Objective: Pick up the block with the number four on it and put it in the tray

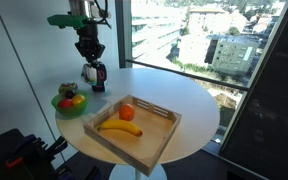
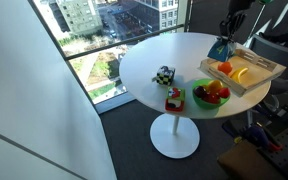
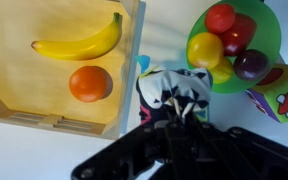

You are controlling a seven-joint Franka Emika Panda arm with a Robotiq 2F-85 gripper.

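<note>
- Between the tray (image 3: pixel 132 40) and the green bowl (image 3: pixel 269 30), the block (image 3: pixel 172 85) sits in the grasp of the gripper (image 3: pixel 174 106); its visible faces include a white one with black patches and a blue one showing the number 4.
- Both fingers are nearly shut, pinching a fold of cloth on top of the block, which shows just under them in both exterior views (image 1: pixel 97 78) (image 2: pixel 220 50).
- Seen from the wrist, the block is beside the tray's edge and overlaps the bowl's edge, so it looks lifted off the table.
- The tray is light wood with low rims and holds a banana (image 3: pixel 79 45) and an orange (image 3: pixel 90 83), lying close together but apart.
- The bowl is filled with round fruit in red, yellow and dark purple.
- Just beside the bowl, on the side away from the tray, stands a colourful cube (image 3: pixel 284 92).
- Farther out on the round white table (image 1: pixel 194 100), well apart from the gripper, a black-and-white cube (image 2: pixel 164 75) stands alone in an exterior view.
- Large windows (image 1: pixel 199 40) run past the table.
</note>
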